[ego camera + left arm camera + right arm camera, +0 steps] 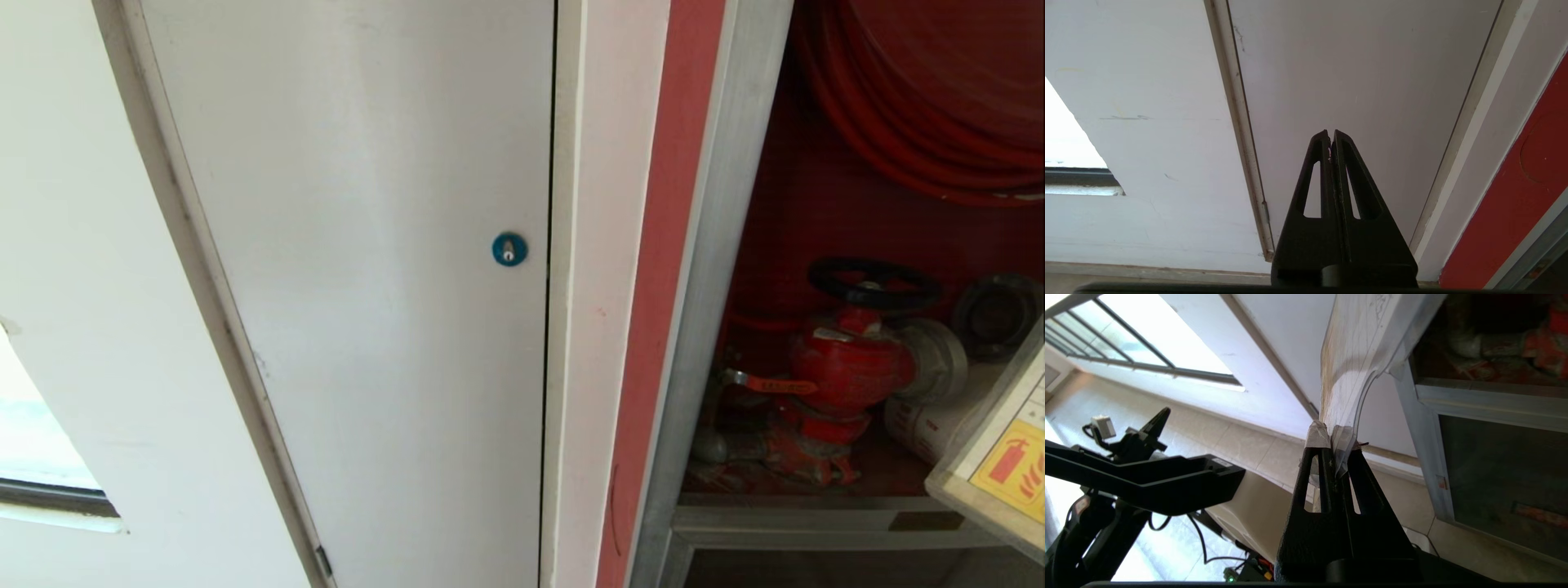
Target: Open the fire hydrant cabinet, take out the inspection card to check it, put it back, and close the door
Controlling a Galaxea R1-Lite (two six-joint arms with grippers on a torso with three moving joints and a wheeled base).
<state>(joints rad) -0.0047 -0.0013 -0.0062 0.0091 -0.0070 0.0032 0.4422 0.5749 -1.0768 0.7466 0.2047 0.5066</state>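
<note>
The fire hydrant cabinet [700,269] stands open at the right of the head view, its silver frame beside a red edge strip. Inside are a coiled red hose [922,106] and a red valve with a black handwheel [853,359]. The door is out of view. My right gripper [1336,448] is shut on the lower edge of the inspection card [1359,347], held in front of the cabinet. The card [1000,465] pokes into the head view's lower right corner in its clear sleeve. My left gripper [1331,132] is shut and empty, parked facing a white door.
A plain white door [367,286] with a round blue lock [509,249] fills the left of the head view. A dark glass lower panel [1502,473] sits under the cabinet opening. The left arm [1147,477] hangs beside a window [1147,339] over a tiled floor.
</note>
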